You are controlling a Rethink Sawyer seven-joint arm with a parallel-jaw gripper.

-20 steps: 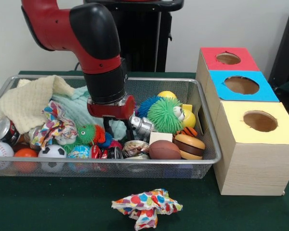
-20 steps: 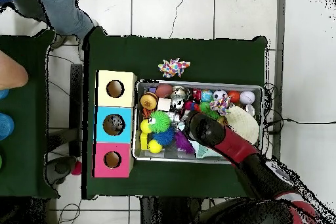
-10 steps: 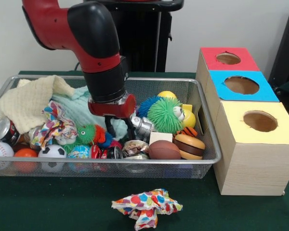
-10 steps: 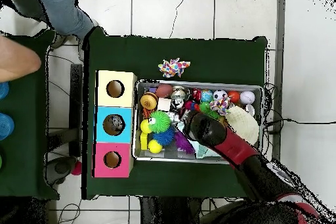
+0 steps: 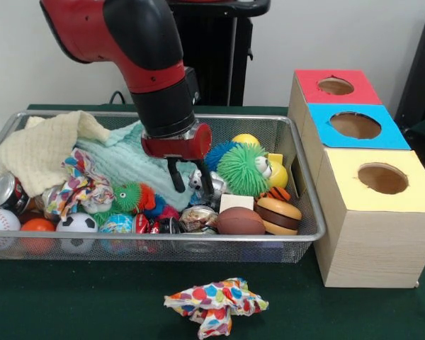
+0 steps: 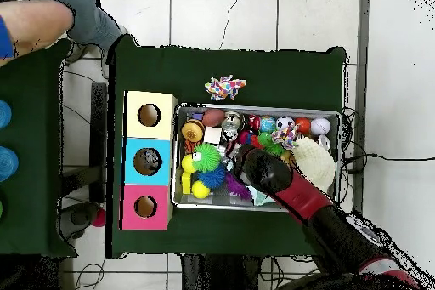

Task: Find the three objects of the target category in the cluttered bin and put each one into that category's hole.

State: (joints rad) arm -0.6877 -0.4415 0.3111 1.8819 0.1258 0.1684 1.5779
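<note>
- Jaws of the gripper (image 5: 190, 183) stand apart, two black fingers pointing down with a silver toy figure (image 5: 207, 184) between and just behind them; whether they touch it cannot be told.
- Taking the cluttered bin (image 5: 308, 212) as landmark: the gripper hangs inside it, right of its middle in the front view, over the mint green cloth (image 5: 131, 159).
- Right of the gripper in the bin sit a green spiky ball (image 5: 241, 168) and a blue spiky ball (image 5: 216, 154).
- Toward the bin's front rim lie a brown toy football (image 5: 241, 221) and a toy burger (image 5: 278, 214).
- At the bin's left end lie a cream cloth (image 5: 39, 149), a baseball (image 5: 0, 221) and a soccer ball (image 5: 76, 225).
- Beside the bin's right end stand three boxes; a hole (image 5: 355, 125) lies in the top of each one.
- On the green worktop (image 5: 71, 301), in front of the bin, lies a spotted crumpled cloth (image 5: 214, 302).
- From overhead the arm (image 6: 289, 186) covers the bin's middle.
</note>
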